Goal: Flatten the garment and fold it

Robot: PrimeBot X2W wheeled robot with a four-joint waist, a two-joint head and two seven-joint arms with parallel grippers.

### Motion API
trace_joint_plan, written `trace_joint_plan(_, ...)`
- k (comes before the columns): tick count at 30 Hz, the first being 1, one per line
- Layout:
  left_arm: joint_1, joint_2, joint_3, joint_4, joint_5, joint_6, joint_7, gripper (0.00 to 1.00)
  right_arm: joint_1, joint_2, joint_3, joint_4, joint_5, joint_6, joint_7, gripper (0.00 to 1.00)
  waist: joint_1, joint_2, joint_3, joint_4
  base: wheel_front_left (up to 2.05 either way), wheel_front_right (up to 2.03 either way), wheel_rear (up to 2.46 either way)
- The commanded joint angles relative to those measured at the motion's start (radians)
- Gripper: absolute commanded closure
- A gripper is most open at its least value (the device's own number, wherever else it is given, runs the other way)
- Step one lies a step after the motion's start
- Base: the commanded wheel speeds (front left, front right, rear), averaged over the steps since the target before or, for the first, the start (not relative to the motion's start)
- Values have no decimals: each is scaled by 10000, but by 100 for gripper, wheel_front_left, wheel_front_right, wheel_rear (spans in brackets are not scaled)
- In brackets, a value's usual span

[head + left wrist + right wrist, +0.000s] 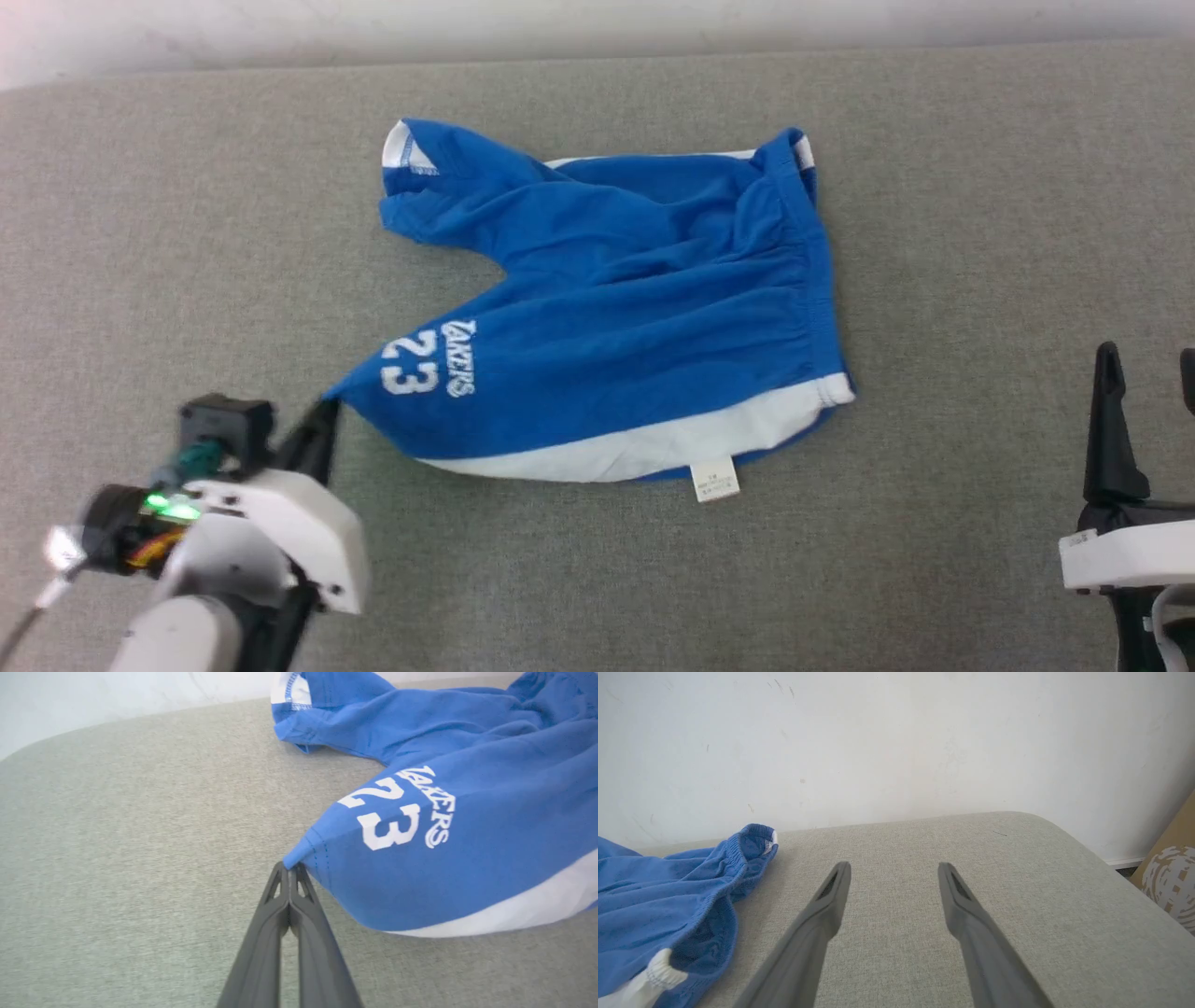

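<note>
Shorts (616, 317) were spread out but rumpled, so flattening looked only partly done and nothing was folded yet. A leg corner was pinched right at the tips of the left gripper (289, 868). The right gripper (894, 877) was held wide, shorts well off to its left.

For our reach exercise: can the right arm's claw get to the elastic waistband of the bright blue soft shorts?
Probably yes. The open right claw faces grey fabric surface, and the waistband of the bright blue soft shorts lies to its left with nothing between.
</note>
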Motion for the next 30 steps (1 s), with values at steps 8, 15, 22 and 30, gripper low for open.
trace_joint_plan(8, -272, -1319, -818, 917, -274, -54, -475, 0, -40, 15, 229, 162, -1, -9, 24, 0, -1, 0, -95, -42, 0, 0, 0)
trace_joint_plan(15, -65, -2389, 330, 1052, -1262, 4, -3179, 0, 56, 15, 937, -3, -408, -9, 447, 0, -1, 0, -511, -41, 0, 0, 0)
trace_joint_plan(22, 918, -2800, 1352, 903, -1105, 655, -5346, 0, -1, 15, 2200, -117, -470, -9, 1967, 0, -1, 0, -799, 341, 0, 0, 0)
trace_joint_plan(30, 1290, -3175, 1033, 1191, -1127, 626, -5521, 0, -289, 15, 2357, 282, 313, -9, 4395, 0, -1, 0, -736, 1099, 0, 0, 0)
